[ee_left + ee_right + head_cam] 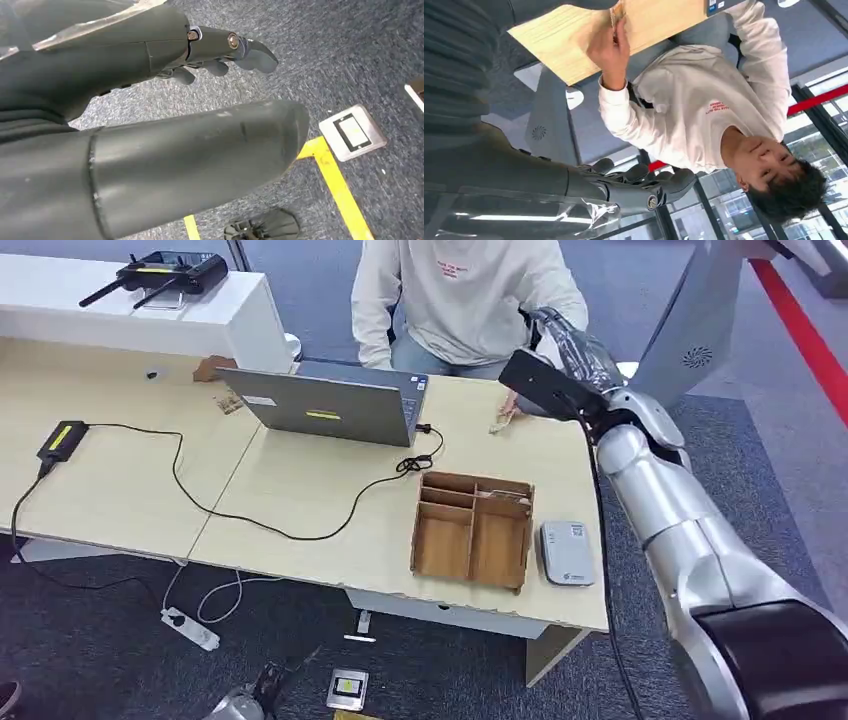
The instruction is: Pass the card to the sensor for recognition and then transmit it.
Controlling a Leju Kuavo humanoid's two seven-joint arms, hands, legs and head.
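Pale wood tabletop (300,490) carries a grey laptop (325,405) with a yellow sticker whose writing is too small to read; the red lettering on the person's (465,295) sweatshirt is equally unreadable. The card (503,416) lies under the person's hand (608,47) at the tabletop's far edge. The right hand (639,187) is raised beyond that edge, fingers loosely apart, holding nothing. The left hand (220,55) hangs over carpet, empty, fingers loose. A grey sensor (566,553) sits just beside the wooden organiser (472,530).

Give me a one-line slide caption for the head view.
Silver right arm's hand raised toward seated person in cream sweatshirt, beyond the wooden compartment box and grey card sensor.
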